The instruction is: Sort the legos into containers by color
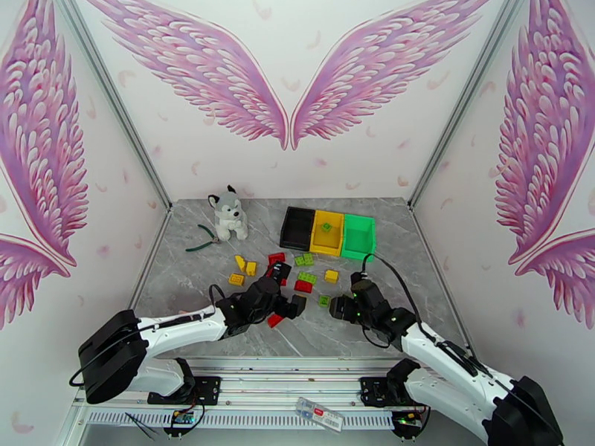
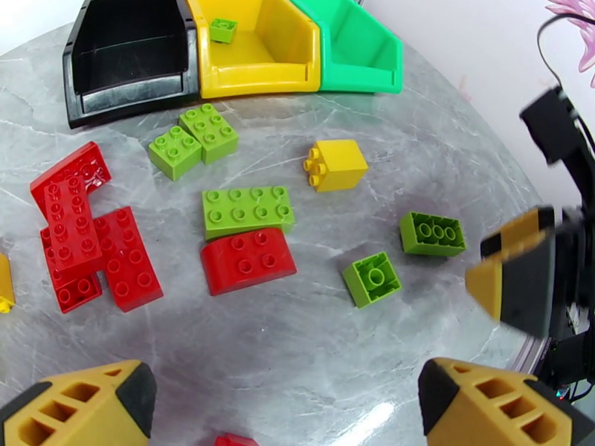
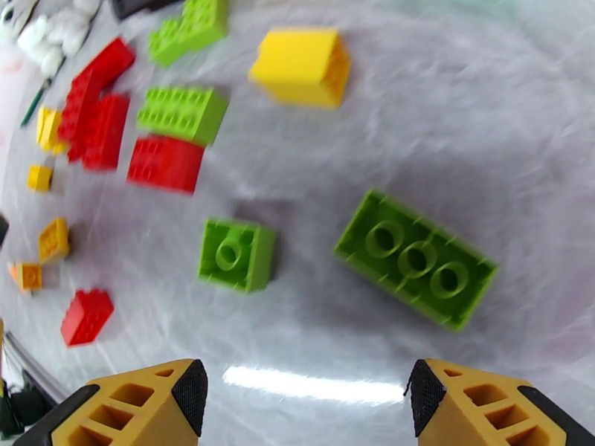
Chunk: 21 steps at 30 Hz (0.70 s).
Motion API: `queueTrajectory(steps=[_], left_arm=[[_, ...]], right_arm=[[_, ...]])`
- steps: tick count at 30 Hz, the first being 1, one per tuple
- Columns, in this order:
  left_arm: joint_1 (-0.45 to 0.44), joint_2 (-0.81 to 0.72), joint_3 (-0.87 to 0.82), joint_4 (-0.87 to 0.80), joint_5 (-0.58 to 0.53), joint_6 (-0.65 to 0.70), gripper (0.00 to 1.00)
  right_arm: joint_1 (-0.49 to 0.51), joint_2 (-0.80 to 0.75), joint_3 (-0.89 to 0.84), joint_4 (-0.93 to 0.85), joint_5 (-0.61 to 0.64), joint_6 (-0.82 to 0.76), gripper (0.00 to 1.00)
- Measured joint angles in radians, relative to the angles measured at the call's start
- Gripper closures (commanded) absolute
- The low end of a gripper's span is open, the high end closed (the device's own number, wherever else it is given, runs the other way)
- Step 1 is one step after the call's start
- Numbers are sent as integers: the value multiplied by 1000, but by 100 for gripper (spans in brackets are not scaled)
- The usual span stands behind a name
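Two grippers sit low at the near side, jaws spread wide with nothing held: left gripper [image 2: 286, 395], right gripper [image 3: 305, 392]. Just ahead of the right one, a small green brick [image 3: 236, 254] and a long green brick [image 3: 416, 258] are laid hollow side up. With a skewed pinch either could be flicked away. The arms are close, so a clash is possible. Farther off, a stray green brick [image 2: 222, 29] is found in the yellow bin [image 2: 253, 68]. The green bin [image 2: 357, 61] is joined beside it, so another wrong drop is likely.
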Motion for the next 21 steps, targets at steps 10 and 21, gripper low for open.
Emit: queueTrajectory(steps=[10,21], left_arm=[[27,-3,1,-5,-13,-1,1],[60,-24,0,-7,-11,-10,1]], right_arm=[[169,313,69,106,72,65,32],[183,509,222,134,205,70,38]])
